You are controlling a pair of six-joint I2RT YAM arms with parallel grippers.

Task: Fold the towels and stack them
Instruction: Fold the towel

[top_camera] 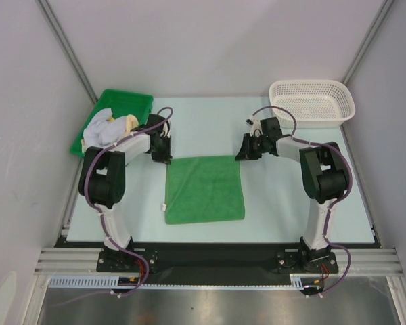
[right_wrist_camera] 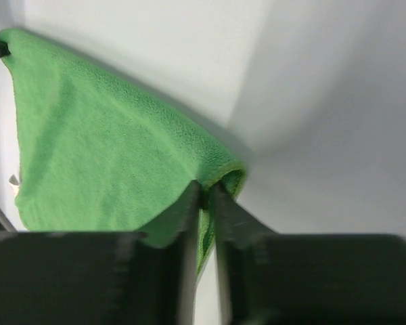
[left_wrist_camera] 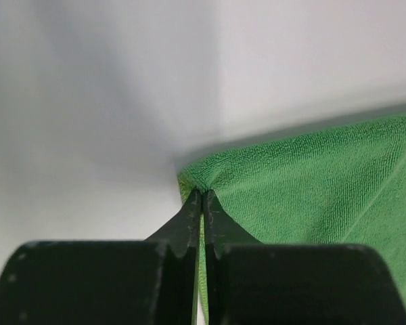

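step: straighten the folded green towel (top_camera: pixel 204 188), far edge away from the arms.
how: keep both far corners low and level, draw them away from the arms, keep the cloth taut so the edges meet.
left jaws (left_wrist_camera: pixel 201 198): closed, pinching the far-left corner.
right jaws (right_wrist_camera: pixel 204 188): closed on the far-right corner.
towel: flat on the counter (top_camera: pixel 291 196), mid-way between the arms.
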